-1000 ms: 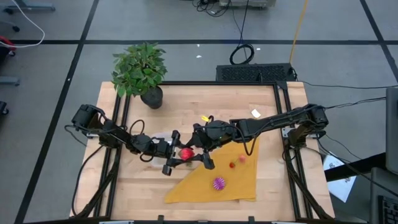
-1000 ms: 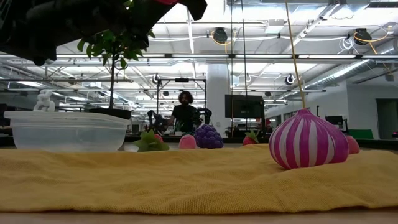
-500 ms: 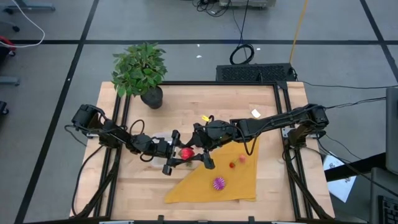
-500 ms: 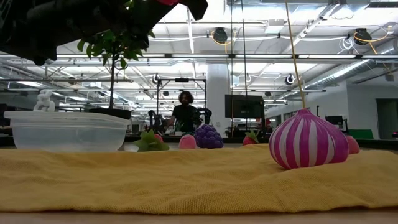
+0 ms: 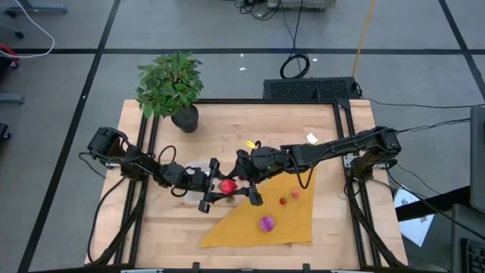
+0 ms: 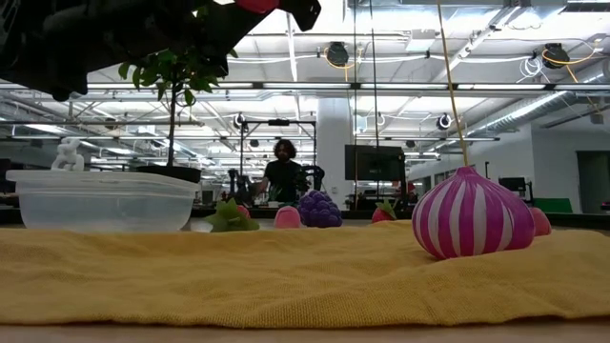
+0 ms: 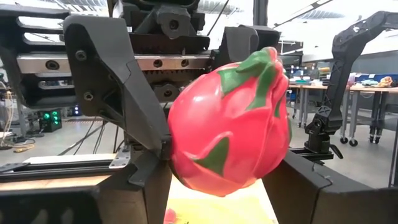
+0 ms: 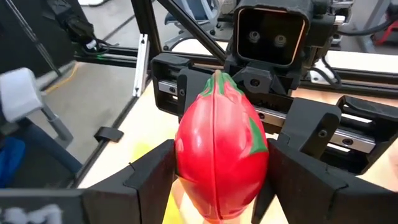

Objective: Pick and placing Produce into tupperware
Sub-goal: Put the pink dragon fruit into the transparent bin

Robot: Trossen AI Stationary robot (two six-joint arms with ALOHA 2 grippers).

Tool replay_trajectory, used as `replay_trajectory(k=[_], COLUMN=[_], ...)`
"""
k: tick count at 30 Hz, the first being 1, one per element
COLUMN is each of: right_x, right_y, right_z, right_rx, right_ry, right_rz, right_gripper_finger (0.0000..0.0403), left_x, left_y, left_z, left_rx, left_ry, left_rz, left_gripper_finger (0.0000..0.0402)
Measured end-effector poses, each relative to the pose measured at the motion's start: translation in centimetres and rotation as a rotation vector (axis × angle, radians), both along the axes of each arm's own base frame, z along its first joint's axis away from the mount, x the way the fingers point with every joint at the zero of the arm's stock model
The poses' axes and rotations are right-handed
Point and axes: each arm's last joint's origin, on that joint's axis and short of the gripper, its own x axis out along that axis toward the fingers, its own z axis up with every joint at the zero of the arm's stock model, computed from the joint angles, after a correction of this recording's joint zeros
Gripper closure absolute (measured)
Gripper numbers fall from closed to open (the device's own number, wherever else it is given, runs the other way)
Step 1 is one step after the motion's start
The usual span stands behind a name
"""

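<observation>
Both arms meet mid-table: left gripper clenches the dragon fruit (image 8: 221, 152); right gripper gapes around it from 3 o'clock

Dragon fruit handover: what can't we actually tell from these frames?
- Right gripper grip: high view too small; in the left wrist view its fingers sit wide behind the dragon fruit, contact not visible.
- Tupperware in high view: partly hidden under the left arm.
- Small produce on the yellow cloth, high view: too small to identify.
- Low view: both grippers cut off by the top edge.
</observation>
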Motion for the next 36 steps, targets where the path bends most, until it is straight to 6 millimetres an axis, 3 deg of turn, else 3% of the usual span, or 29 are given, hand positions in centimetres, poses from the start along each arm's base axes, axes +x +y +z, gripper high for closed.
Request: replay_trajectory(k=[5, 18, 28, 36], right_x=[0.0, 0.0, -1.5, -1.7], right_y=[0.0, -0.2, -0.5, -0.5], right_z=[0.0, 0.1, 2.6, 2.5], right_rx=[-0.019, -0.089, -0.095, -0.095], right_ry=[-0.006, -0.024, -0.084, -0.065], right_rz=[0.007, -0.041, -0.049, -0.042], right_gripper_finger=[0.0162, 0.0085, 0.0081, 0.0080], left_x=[0.0, 0.0, 0.0, 0.0], left_y=[0.0, 0.0, 0.0, 0.0], left_z=[0.0, 0.0, 0.0, 0.0], left_rx=[0.000, 0.002, -0.003, -0.004], left_ry=[0.000, 0.000, -0.005, -0.002], left_rz=[0.000, 0.002, 0.000, 0.007], left_gripper_finger=[0.0190, 0.0190, 0.0190, 0.0190])
